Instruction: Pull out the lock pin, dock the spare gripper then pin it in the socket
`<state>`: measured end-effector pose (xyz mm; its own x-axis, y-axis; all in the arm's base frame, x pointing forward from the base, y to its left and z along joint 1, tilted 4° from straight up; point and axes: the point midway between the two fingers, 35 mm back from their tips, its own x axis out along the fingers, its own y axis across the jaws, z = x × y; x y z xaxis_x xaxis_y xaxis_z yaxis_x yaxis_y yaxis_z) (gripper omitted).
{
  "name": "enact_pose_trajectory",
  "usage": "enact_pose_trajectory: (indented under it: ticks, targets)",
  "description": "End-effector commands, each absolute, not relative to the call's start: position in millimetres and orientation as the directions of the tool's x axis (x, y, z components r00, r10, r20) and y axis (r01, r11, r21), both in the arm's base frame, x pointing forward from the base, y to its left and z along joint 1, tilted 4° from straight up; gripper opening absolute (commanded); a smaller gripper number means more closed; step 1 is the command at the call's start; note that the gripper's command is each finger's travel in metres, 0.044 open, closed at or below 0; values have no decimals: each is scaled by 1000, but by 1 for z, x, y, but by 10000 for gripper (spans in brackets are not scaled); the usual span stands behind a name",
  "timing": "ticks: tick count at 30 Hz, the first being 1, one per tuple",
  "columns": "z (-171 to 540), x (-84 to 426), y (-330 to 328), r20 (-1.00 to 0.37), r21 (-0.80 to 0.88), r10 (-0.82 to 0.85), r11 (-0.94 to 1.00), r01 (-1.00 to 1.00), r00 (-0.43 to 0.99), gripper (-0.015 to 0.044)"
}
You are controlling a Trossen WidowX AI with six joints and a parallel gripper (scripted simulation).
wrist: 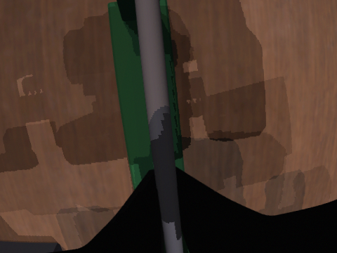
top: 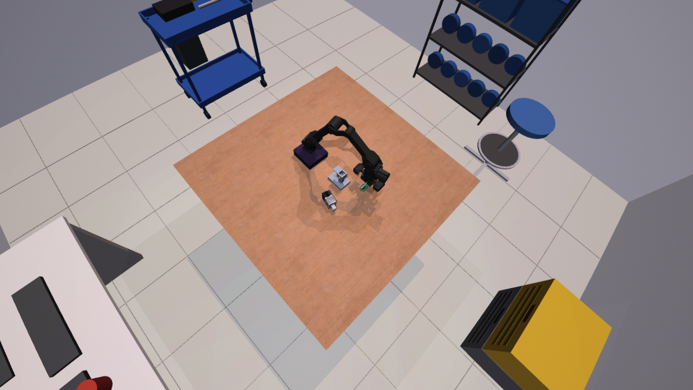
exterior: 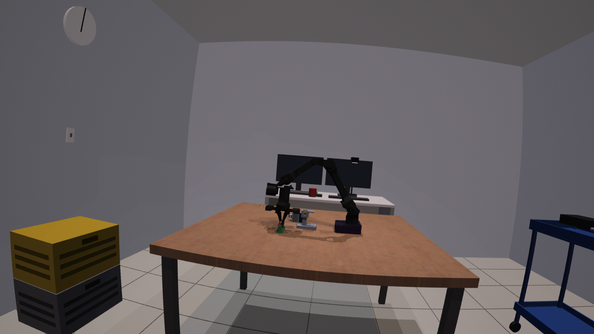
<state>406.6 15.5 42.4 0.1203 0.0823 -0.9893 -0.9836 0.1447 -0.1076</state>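
Observation:
My gripper (top: pixel 368 183) (exterior: pixel 281 223) (wrist: pixel 163 176) is shut on the lock pin, whose grey shaft (wrist: pixel 151 63) runs lengthwise through the wrist view. A small red part (exterior: pixel 280 223) shows at the fingertips. The pin is over a narrow green holder (top: pixel 364 187) (exterior: pixel 280 230) (wrist: pixel 128 105) on the table; whether they touch is unclear. The light grey mount (top: pixel 338 181) (exterior: pixel 306 226) stands upright between the arm's base and my gripper, its raised socket (top: pixel 341 171) without the spare gripper. The spare gripper (top: pixel 329 199) (exterior: pixel 295 217), grey with a black end, lies apart on the table.
The wooden table (top: pixel 271 194) (exterior: pixel 232 249) carries the arm's dark base (top: pixel 310 155) (exterior: pixel 348 227). The mount is close beside my gripper. A blue cart (top: pixel 220 77), a stool (top: pixel 530 117) and yellow and grey crates (top: pixel 557 329) (exterior: pixel 83 253) stand off the table.

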Motion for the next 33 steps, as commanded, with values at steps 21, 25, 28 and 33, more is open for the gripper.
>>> enact_pose_trajectory:
  ticks: [21,25,28,33]
  targets:
    - [41,407,16,-989,-109,82,144,-984,122,263]
    - [47,406,16,-989,-109,82,144,-984,121,368]
    - [55,404,16,-990,-105,82,144,-984,118,440]
    - [67,403,16,-990,-104,82,143,-984,117,440]
